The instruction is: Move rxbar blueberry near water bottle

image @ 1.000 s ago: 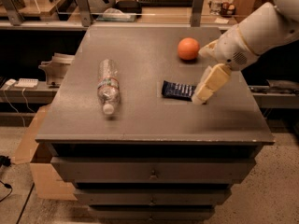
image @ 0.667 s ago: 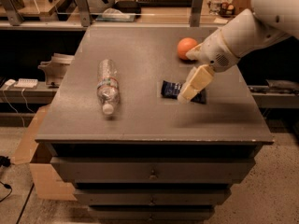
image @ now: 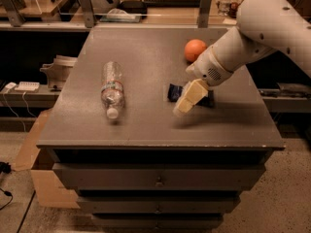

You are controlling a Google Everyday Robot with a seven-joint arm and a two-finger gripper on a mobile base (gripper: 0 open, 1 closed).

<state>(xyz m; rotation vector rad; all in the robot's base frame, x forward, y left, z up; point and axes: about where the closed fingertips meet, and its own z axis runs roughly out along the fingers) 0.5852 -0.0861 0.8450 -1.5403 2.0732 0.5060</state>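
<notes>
The rxbar blueberry (image: 174, 92), a flat dark navy wrapper, lies on the grey cabinet top (image: 146, 125) right of the middle; the gripper covers most of it. The water bottle (image: 112, 89), clear with a white cap toward the front and a red and green label band, lies on its side left of the middle. My gripper (image: 183, 106) with cream-coloured fingers hangs from the white arm (image: 252, 28) and sits over the bar, pointing down and to the left. The bar is about a bottle's length to the right of the bottle.
An orange ball (image: 195, 50) rests behind the bar, near the arm's wrist. The cabinet has drawers below its front edge (image: 155, 181). A cardboard box (image: 34, 178) stands on the floor at the left. Shelves with clutter (image: 121, 11) run behind the cabinet.
The gripper has moved left and toward the front, from beside the bar's right end to over the bar. The bar, bottle and ball lie where they were.
</notes>
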